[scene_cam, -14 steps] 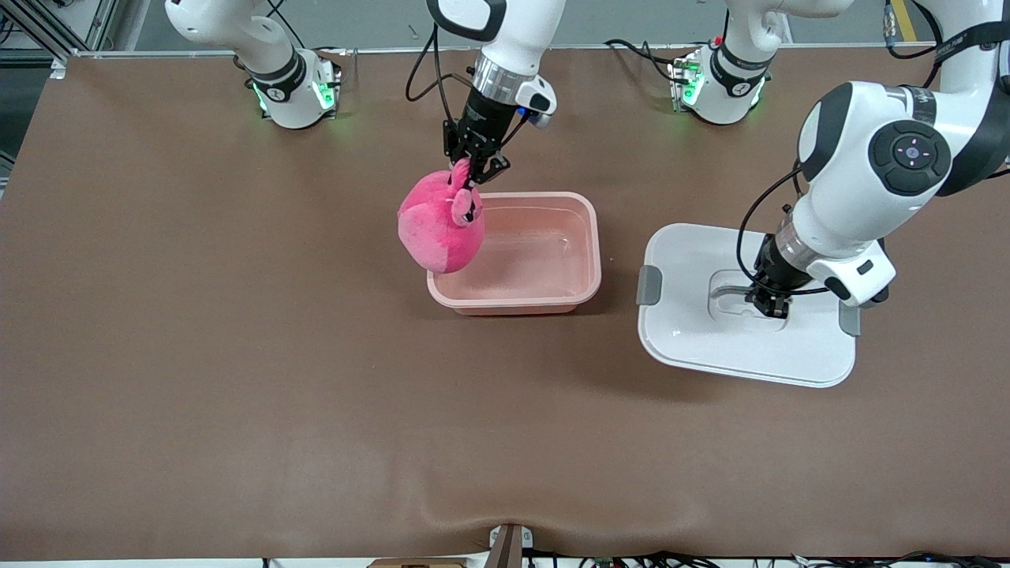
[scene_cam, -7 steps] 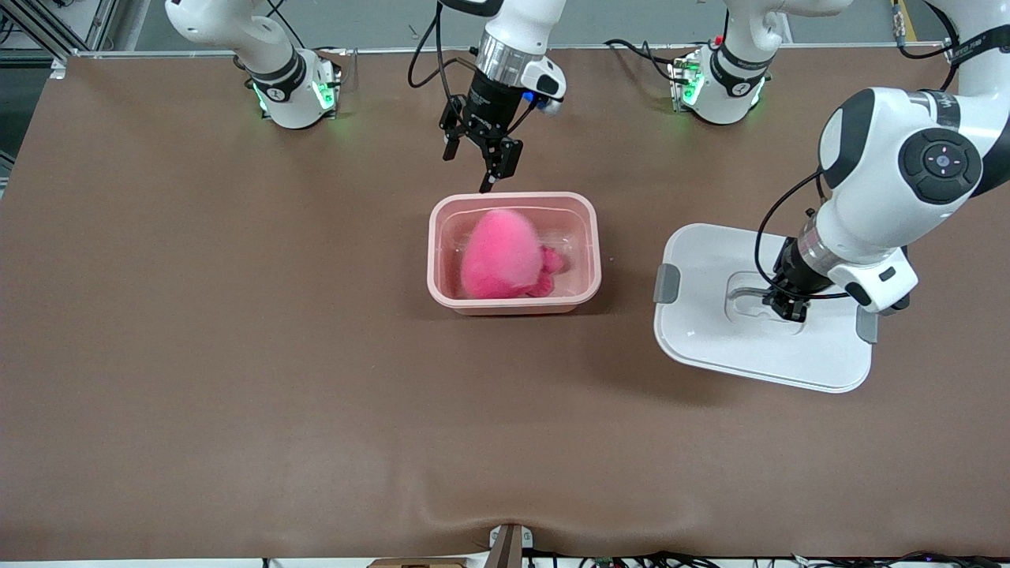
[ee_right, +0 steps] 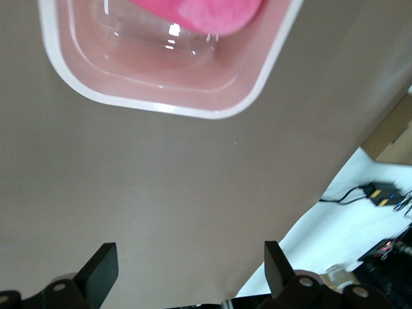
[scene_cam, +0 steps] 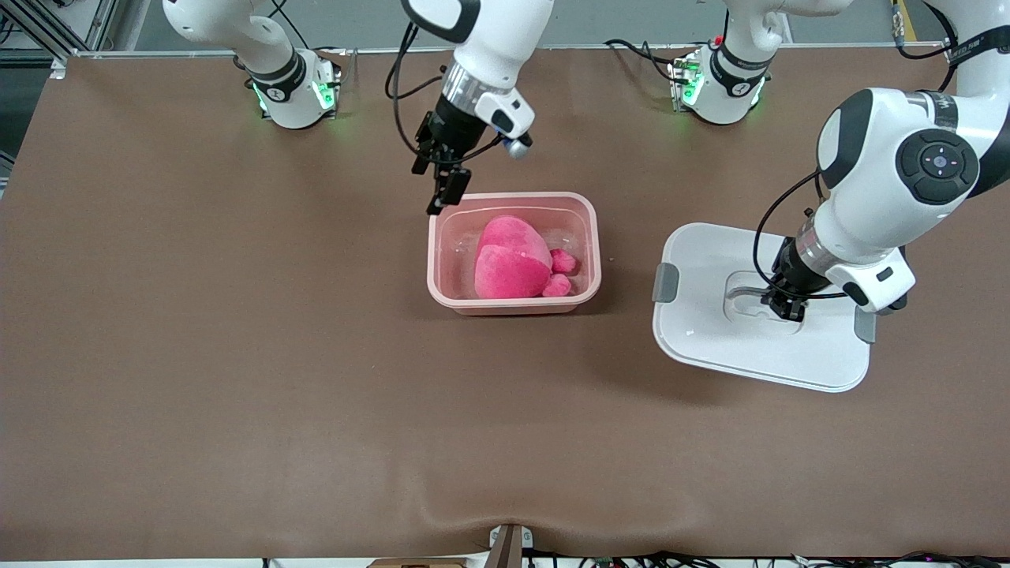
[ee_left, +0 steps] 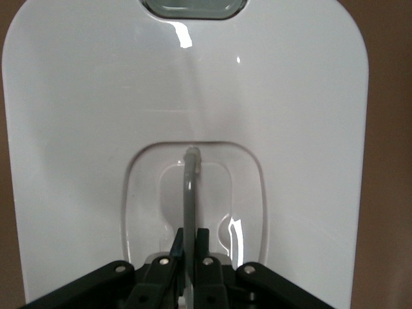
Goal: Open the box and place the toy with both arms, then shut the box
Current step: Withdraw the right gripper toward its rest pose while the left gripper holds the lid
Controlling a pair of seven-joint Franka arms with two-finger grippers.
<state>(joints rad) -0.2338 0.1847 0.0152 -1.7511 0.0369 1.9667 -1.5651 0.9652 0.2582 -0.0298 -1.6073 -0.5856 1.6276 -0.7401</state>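
The pink box (scene_cam: 513,304) stands open in the middle of the table, and the bright pink toy (scene_cam: 511,268) lies inside it. My right gripper (scene_cam: 441,180) hangs open and holds nothing, over the box's corner at the right arm's end. In the right wrist view that gripper (ee_right: 188,259) is over bare table, with the box (ee_right: 161,106) and the toy (ee_right: 206,13) partly in sight. The white lid (scene_cam: 710,347) sits beside the box toward the left arm's end. My left gripper (scene_cam: 786,308) is shut on the lid's thin handle (ee_left: 189,193) in its recess.
Grey clips (scene_cam: 665,282) (scene_cam: 865,325) stick out from the lid's two short ends. Both arm bases (scene_cam: 293,93) (scene_cam: 714,87) glow green along the table's edge farthest from the front camera. Brown table cover (scene_cam: 237,355) spreads all round the box and lid.
The right gripper opened, the toy dropped from it into the box, and the gripper drew away toward the right arm's end. The left gripper shifted the lid slightly toward the left arm's end.
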